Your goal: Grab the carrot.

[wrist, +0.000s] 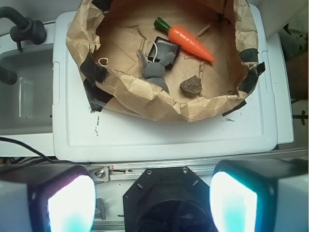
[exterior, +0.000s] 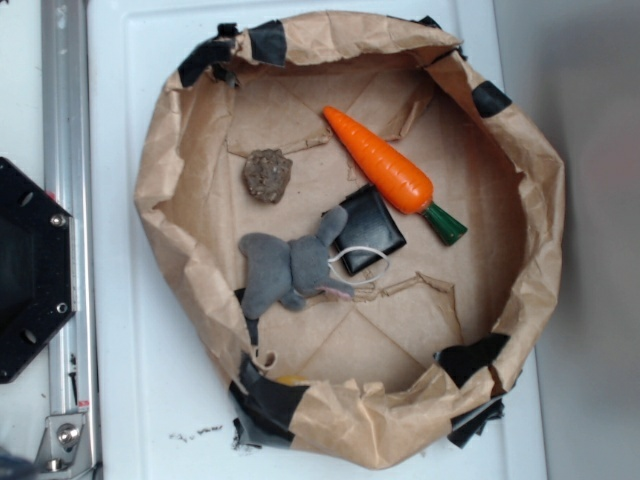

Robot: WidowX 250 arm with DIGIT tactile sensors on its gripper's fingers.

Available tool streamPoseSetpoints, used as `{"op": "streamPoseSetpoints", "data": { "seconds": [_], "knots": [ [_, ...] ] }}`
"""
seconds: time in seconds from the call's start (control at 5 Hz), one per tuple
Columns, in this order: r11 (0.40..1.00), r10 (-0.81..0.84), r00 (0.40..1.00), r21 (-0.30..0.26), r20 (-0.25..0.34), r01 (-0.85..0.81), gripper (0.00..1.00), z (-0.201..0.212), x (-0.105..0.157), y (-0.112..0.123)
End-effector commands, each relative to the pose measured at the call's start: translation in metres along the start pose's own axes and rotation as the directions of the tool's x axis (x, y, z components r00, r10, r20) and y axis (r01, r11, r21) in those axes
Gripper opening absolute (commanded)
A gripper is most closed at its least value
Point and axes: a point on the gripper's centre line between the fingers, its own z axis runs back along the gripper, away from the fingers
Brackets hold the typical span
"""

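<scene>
Your gripper [wrist: 149,203] hangs nearest the lens, fingers spread wide and empty, well back from the bowl [wrist: 145,104]; the carrot [exterior: 392,172] lies inside, touching the black pad [exterior: 372,228]; you're at the approach, so reach in, then descend.

gripper [wrist: 152,203] spread wide, empty, fingers [wrist: 70,205] at the wrist view's bottom edge

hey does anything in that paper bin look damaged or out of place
The brown paper bin is crumpled and patched with black tape. Inside, the grey plush mouse lies partly on a black square pad; the carrot and rock look undamaged.
</scene>
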Motion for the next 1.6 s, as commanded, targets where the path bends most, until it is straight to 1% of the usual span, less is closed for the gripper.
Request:
{"op": "streamPoseSetpoints", "data": {
  "seconds": [0.0, 0.2, 0.4, 0.6, 0.8, 1.0, 1.2, 1.4],
  "knots": [
    [1.0, 0.0, 1.0, 0.0, 0.0, 0.0, 1.0, 0.0, 0.0, 0.0],
    [0.992, -0.124, 0.992, -0.035, -0.013, 0.123, 1.0, -0.043, 0.046, 0.011],
    [0.988, -0.151, 0.981, 0.023, 0.122, 0.15, 1.0, -0.078, 0.086, 0.011],
    [0.948, -0.313, 0.94, 0.102, 0.138, 0.301, 1.0, -0.123, 0.121, 0.02],
    [0.987, -0.152, 0.98, 0.074, 0.131, 0.144, 1.0, -0.155, 0.145, 0.041],
    [0.996, -0.053, 0.995, 0.075, 0.09, 0.046, 1.0, -0.17, 0.16, 0.043],
    [0.997, 0.021, 0.997, 0.07, 0.07, -0.026, 1.0, -0.178, 0.174, 0.053],
    [0.994, 0.078, 0.995, 0.068, 0.057, -0.082, 1.0, -0.182, 0.181, 0.064]
  ]
}}
